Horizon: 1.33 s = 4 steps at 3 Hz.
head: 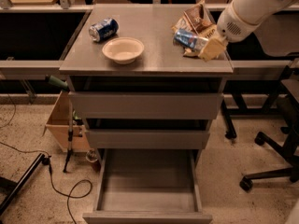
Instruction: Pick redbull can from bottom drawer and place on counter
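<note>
My gripper (202, 45) is shut on the redbull can (188, 38), a slim blue and silver can held sideways just above the right side of the counter (159, 55). The white arm reaches in from the upper right. The bottom drawer (147, 185) is pulled out at the foot of the cabinet and its tray shows nothing inside. The two drawers above it are closed.
On the counter lie a wider blue can (103, 29) on its side at the back left, a white bowl (123, 49) in the middle, and a brown snack bag (196, 18) behind the held can. An office chair (275, 143) stands to the right, a cardboard box (63, 125) and cables to the left.
</note>
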### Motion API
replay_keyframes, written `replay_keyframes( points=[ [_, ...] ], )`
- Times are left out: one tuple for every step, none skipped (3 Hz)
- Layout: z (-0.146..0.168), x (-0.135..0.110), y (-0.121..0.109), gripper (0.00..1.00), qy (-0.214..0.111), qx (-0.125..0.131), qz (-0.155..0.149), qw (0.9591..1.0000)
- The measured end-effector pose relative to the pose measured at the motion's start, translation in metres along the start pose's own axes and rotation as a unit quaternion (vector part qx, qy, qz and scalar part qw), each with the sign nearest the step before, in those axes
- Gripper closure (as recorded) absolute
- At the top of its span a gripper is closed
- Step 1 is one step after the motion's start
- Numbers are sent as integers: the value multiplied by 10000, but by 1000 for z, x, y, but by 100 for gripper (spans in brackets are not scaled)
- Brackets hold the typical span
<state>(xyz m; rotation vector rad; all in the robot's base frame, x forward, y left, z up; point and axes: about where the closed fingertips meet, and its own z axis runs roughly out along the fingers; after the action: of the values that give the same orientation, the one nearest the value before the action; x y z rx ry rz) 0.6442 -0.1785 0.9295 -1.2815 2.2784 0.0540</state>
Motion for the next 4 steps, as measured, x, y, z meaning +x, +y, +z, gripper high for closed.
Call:
replay_keyframes(
  points=[
    [-5, -45, -1, 100, -817, -369, 266, 9956],
    [-21, -93, 23, 100, -1368, -612, 487, 9875],
    [-21, -93, 23, 100, -1368, -612, 487, 9875],
    [-22, -98, 24, 100, -1484, -440, 615, 9860]
  ],
)
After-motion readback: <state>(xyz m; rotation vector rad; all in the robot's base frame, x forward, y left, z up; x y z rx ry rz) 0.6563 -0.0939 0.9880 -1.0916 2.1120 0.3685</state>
